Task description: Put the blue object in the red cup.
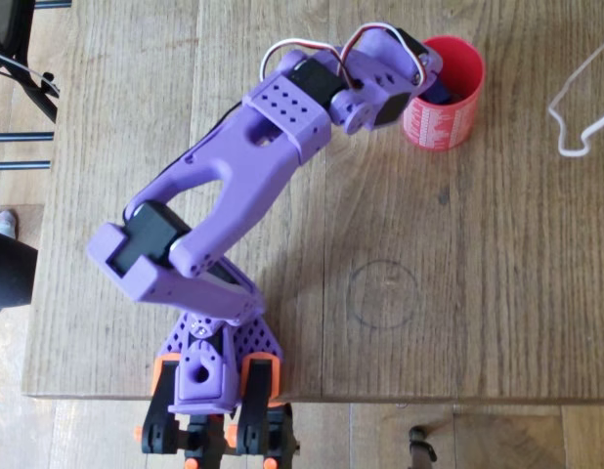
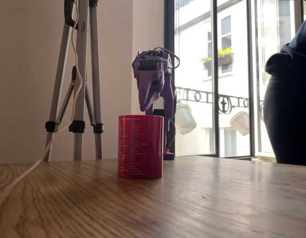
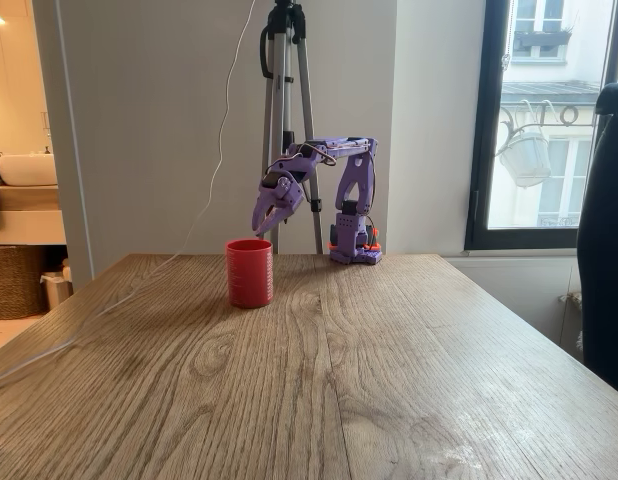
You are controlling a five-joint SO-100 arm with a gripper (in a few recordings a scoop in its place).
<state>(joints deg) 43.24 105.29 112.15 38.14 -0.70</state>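
Daylight from window (image 2: 232, 74) at right, panes overexposed. Glare streaks on table (image 2: 202, 198). Red cup (image 2: 140, 146) backlit, near face shaded. Near tabletop blurred. Overhead view evenly lit, sharp.

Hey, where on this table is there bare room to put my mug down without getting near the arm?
The wide stretch of table nearest the camera in a fixed view is bare. In the overhead view, so is the patch right of the arm's base, around a faint ring mark. It is crowded at the cup, where the gripper hangs, and by the white cable.
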